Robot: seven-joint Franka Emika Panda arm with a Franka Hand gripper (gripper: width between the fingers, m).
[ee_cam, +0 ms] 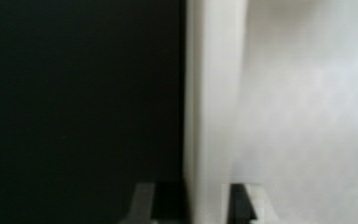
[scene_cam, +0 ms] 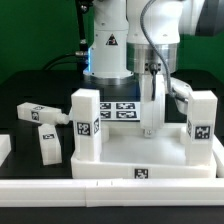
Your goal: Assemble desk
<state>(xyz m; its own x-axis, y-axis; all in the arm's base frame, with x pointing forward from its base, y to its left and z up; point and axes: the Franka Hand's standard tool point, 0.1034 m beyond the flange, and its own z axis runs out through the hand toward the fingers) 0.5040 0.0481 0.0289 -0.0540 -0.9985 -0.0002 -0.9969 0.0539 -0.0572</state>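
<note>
The white desk tabletop (scene_cam: 120, 150) lies at the front of the table, with a tag on its near edge. Two square tagged legs stand upright in its corners, one leg (scene_cam: 85, 120) on the exterior view's left and one leg (scene_cam: 201, 122) on the right. Two loose legs (scene_cam: 36, 113) (scene_cam: 50, 145) lie further to the left. My gripper (scene_cam: 150, 127) reaches straight down onto the tabletop's far rim. In the wrist view, my gripper (ee_cam: 201, 205) has a finger on either side of the thin white rim (ee_cam: 211, 100), shut on it.
The marker board (scene_cam: 117, 108) lies flat behind the tabletop, by the arm's base. A long white rail (scene_cam: 100, 190) runs along the front edge. Another white piece (scene_cam: 4, 150) shows at the far left. A green backdrop stands behind.
</note>
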